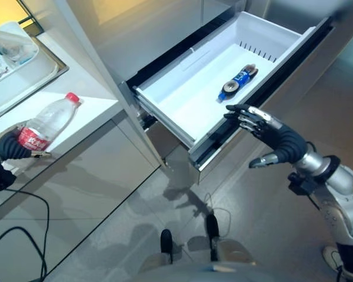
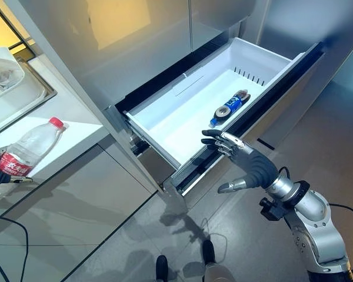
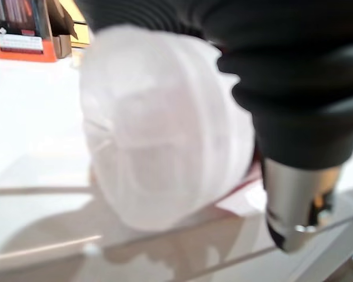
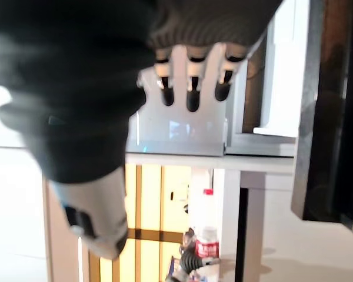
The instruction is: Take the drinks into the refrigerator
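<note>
A clear water bottle with a red cap and red label lies tilted over the edge of the white counter. My left hand is open round its lower end; up close the bottle's base shows beside my thumb. A blue-labelled drink bottle lies on its side in the pulled-out white refrigerator drawer. My right hand hovers open just outside the drawer's front edge, its fingers straight and holding nothing.
A white tub with plastic packaging sits at the counter's far left. The refrigerator's steel doors rise behind the drawer. The open drawer juts out over the grey tiled floor between counter and right arm.
</note>
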Motion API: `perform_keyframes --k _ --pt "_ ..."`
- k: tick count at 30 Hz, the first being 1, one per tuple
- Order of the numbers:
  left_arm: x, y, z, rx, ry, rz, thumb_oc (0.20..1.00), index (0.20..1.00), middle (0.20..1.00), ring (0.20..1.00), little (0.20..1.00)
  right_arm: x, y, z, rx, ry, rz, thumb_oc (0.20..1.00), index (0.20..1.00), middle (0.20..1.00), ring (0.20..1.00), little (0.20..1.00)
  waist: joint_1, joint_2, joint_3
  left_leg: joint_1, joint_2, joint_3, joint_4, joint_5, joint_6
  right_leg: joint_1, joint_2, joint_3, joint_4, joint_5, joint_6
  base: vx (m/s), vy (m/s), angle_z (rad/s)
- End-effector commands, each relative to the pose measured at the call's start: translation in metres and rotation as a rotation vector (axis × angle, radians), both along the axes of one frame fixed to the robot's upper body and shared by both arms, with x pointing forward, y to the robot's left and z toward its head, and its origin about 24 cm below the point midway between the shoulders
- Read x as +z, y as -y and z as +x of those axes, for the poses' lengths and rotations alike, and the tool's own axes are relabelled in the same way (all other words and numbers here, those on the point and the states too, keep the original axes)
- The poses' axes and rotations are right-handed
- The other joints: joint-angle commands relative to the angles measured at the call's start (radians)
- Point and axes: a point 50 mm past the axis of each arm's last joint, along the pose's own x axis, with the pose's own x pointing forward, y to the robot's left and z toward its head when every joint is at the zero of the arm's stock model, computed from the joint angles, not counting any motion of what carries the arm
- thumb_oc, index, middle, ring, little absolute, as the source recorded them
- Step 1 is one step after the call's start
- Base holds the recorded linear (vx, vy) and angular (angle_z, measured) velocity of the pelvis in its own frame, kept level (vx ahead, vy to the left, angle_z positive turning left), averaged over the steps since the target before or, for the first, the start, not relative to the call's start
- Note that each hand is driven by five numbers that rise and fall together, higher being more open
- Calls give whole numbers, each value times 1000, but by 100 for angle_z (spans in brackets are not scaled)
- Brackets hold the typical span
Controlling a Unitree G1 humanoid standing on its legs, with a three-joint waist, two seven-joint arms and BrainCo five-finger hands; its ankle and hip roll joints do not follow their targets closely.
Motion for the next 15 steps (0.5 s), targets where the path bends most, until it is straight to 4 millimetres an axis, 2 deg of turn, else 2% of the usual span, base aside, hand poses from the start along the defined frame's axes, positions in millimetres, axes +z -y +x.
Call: perform_keyframes --k 1,2,3,15 --pt "9 -3 3 -12 -85 127 1000 1000 1000 1000 1000 27 -5 -10 53 140 21 1000 1000 1000 1000 1000 -10 -41 20 91 -41 -3 5 -124 69 38 -28 1 138 -226 47 0 0 0" --pt "9 -2 4 -20 -95 141 1000 1000 1000 1000 1000 26 -6 -10 56 140 21 1000 1000 1000 1000 1000 -11 -40 20 92 -41 -2 5 -125 69 38 -28 2 138 -226 48 0 0 0" --pt "8 0 6 -29 -107 153 200 200 200 200 200 27 -6 -10 60 142 21 1000 1000 1000 1000 1000 -10 -40 21 92 -42 -1 6 -125 69 38 -27 4 139 -225 48 0 0 0" --pt "0 -1 4 -24 -119 154 200 200 200 200 200 28 -5 -10 56 152 33 1000 1000 1000 1000 1000 -10 -40 22 94 -41 2 4 -126 71 33 -27 8 142 -225 49 0 0 0"
